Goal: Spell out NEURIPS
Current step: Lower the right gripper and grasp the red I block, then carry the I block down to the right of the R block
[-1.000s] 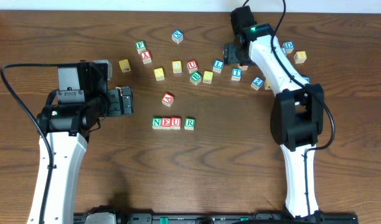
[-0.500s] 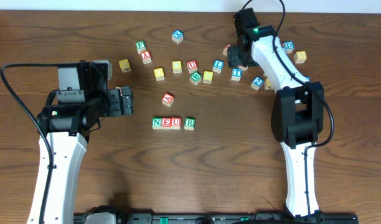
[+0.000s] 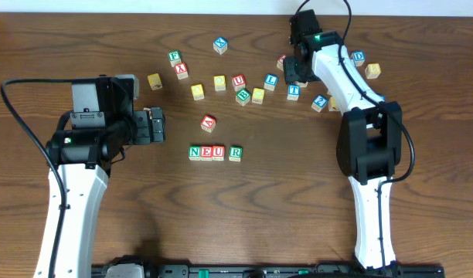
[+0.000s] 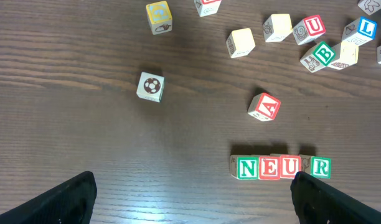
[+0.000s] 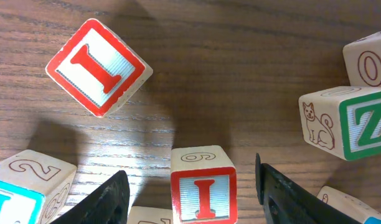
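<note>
Here the right hand (image 5: 189, 182) gapes apart astride an I block (image 5: 203, 191); the left hand (image 4: 192, 185) gapes apart too

We see the wooden table (image 3: 244, 208) evenly and brightly lit, shadows soft; in the right wrist view a pale glare patch sits on the grain and the dark fingers (image 5: 97, 202) look slightly blurred.

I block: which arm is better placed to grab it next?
Right. The right gripper is open, straddling an I block; the left gripper sits far off, left of the NEUR row.
</note>
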Available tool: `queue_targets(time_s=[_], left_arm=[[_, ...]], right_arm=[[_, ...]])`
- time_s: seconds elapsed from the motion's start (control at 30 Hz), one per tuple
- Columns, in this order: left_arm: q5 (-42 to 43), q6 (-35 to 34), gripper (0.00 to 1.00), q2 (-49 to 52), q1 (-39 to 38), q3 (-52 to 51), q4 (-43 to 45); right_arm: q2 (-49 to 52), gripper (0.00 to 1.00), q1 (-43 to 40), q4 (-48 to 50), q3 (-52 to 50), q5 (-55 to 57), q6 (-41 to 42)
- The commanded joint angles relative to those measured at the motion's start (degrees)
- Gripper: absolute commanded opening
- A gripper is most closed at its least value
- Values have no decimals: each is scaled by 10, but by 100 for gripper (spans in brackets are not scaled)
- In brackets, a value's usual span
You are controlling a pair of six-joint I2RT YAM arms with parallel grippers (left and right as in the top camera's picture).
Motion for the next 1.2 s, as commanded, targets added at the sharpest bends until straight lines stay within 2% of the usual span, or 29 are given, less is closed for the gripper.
queue_targets(time_s=[0.0, 0.27, 0.47, 0.73, 1.0, 1.17], left_arm=[[-4, 6, 98, -1, 3, 13, 0], [-4, 6, 98, -1, 3, 13, 0], [-4, 6, 98, -1, 3, 13, 0], [-4, 6, 98, -1, 3, 13, 0], [-4, 6, 98, -1, 3, 13, 0], [-4, 6, 98, -1, 3, 13, 0]], right_arm=[[-1, 61, -5, 7, -11, -3, -7], [-1, 58, -7, 18, -24, -3, -7], [-1, 36, -7, 17, -24, -3, -6], [-1, 20, -7, 14, -24, -3, -2], [-11, 20, -7, -2, -13, -3, 0], [-69, 21, -7, -21, 6, -3, 0]])
